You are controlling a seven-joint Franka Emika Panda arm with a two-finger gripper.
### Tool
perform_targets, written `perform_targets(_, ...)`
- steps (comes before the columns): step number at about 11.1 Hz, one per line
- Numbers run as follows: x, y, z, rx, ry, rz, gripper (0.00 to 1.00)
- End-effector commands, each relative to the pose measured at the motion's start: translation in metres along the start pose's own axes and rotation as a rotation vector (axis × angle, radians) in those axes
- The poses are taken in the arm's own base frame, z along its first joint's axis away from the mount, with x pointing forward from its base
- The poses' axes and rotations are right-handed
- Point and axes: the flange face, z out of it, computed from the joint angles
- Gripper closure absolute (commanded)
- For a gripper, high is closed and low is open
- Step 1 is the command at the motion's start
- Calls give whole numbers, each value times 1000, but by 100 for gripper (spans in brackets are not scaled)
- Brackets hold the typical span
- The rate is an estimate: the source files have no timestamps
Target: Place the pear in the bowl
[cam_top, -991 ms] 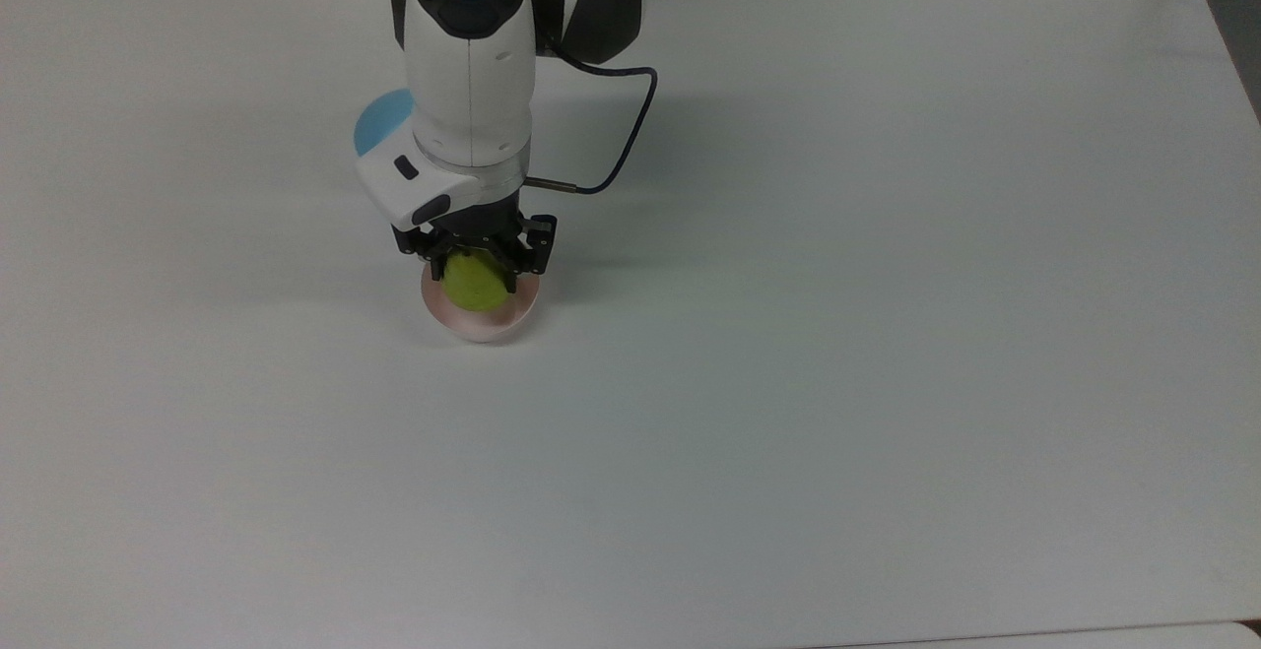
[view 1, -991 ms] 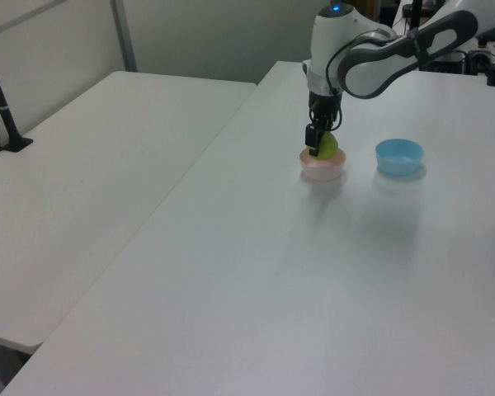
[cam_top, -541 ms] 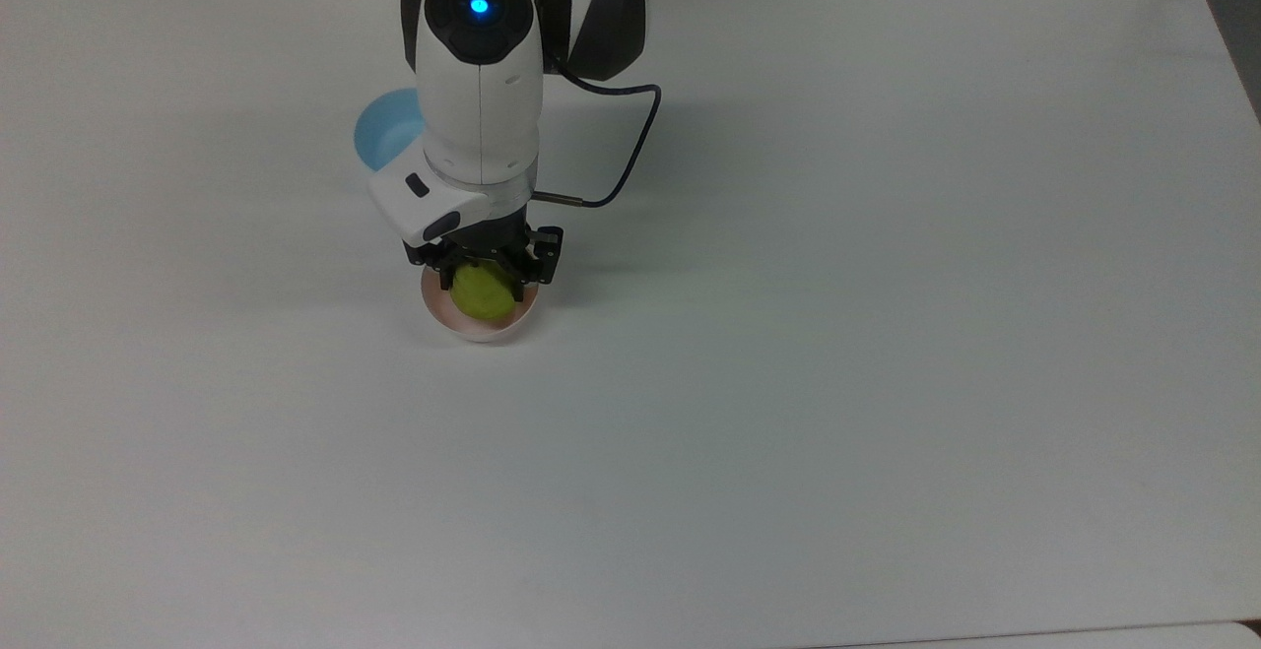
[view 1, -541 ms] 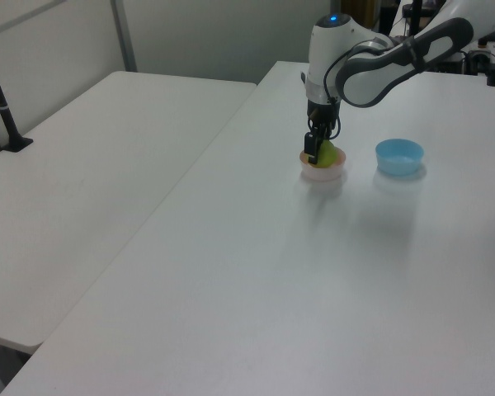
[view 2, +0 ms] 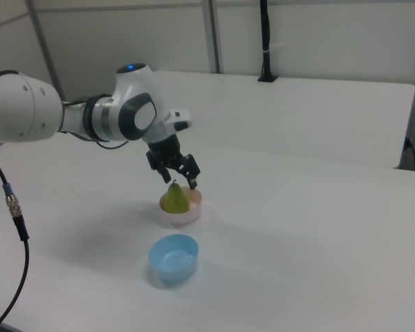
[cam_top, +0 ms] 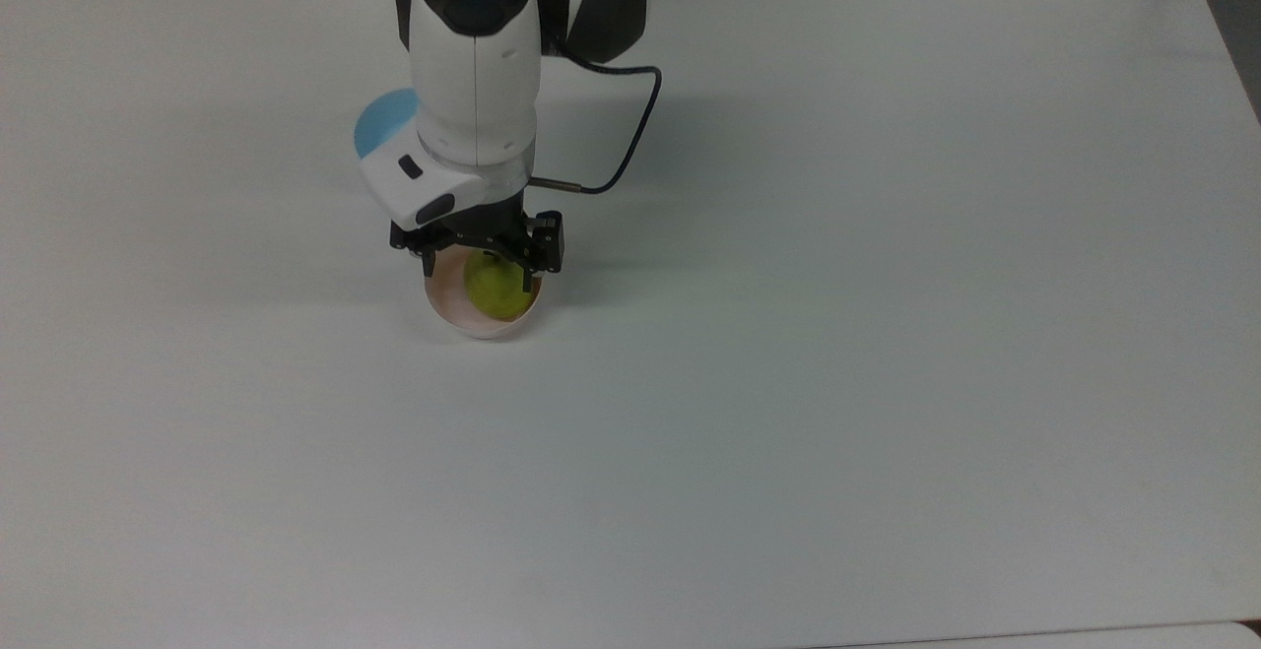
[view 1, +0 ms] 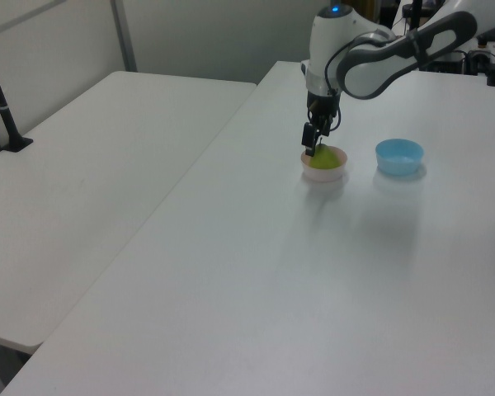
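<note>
The yellow-green pear (cam_top: 493,292) (view 1: 322,160) (view 2: 175,198) stands upright inside the pale pink bowl (cam_top: 480,330) (view 1: 325,173) (view 2: 187,216), stem pointing up. My gripper (cam_top: 479,267) (view 1: 313,145) (view 2: 182,178) hangs just above the pear, open, with its black fingers spread to either side of the stem and nothing held between them. In the top view the black gripper covers the far part of the pink bowl.
A light blue bowl (cam_top: 379,127) (view 1: 398,157) (view 2: 173,258) sits close beside the pink one, partly under the arm in the top view. The white table (cam_top: 837,334) stretches wide toward the top view's right and front. A second white table (view 1: 91,165) adjoins it.
The fingers have parted and let go of the pear, which now rests in the pink bowl. The gripper has risen slightly above it.
</note>
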Motion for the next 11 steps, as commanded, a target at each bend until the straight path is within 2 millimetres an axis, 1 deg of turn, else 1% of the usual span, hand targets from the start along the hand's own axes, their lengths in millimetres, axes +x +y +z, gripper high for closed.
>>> perform_targets(1, -8, 5, -64, -29, -26, 19, 0)
perform_targets(3, -22, -3, -113, -29, -42, 3, 0)
perform_targets(4, -32, -2, -134, -33, -61, 2, 0)
perform_targets(5, -38, 0, -148, -35, -69, -5, 0)
perform_targets(6, -49, -7, -171, -35, -74, -34, 0)
perform_targets(7, -61, -9, -190, -38, -94, -56, 0)
perform_targets(8, -72, -8, -204, -32, -122, -66, 0)
perform_targets(9, -82, -12, -217, -14, -142, -60, 0)
perform_targets(10, -90, -9, -225, 14, -172, -54, 0)
perform_targets(11, -91, -9, -225, 18, -176, -52, 0)
